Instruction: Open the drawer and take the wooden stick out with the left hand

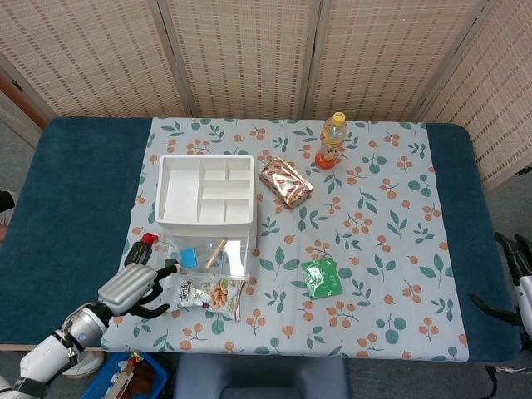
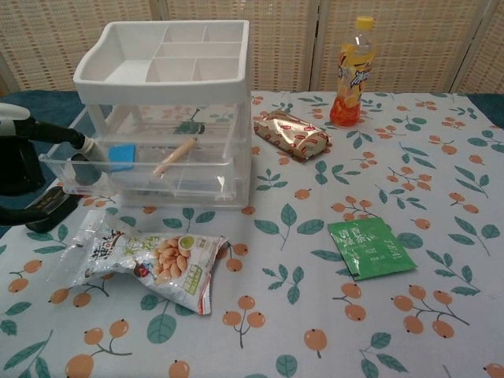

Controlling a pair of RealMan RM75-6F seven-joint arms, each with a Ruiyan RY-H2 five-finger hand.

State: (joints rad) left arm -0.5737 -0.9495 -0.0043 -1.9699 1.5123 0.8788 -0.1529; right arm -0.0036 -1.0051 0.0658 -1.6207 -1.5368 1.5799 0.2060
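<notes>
The white drawer unit (image 1: 204, 191) (image 2: 165, 55) stands left of centre. Its clear top drawer (image 1: 233, 268) (image 2: 197, 171) is pulled well out toward me. Inside lie the wooden stick (image 1: 216, 252) (image 2: 175, 157), slanted, and a blue block (image 1: 189, 256) (image 2: 124, 155). My left hand (image 1: 133, 289) (image 2: 24, 157) is at the drawer's front left corner, its fingertips (image 2: 82, 143) hooked on the rim there. My right hand (image 1: 517, 278) hangs off the table's right edge, fingers apart, holding nothing.
A snack bag (image 1: 208, 293) (image 2: 142, 256) lies just in front of the drawer. A black and red object (image 1: 141, 249) (image 2: 47, 206) sits by my left hand. A green packet (image 1: 321, 277), a foil packet (image 1: 285, 181) and an orange bottle (image 1: 332, 141) are to the right.
</notes>
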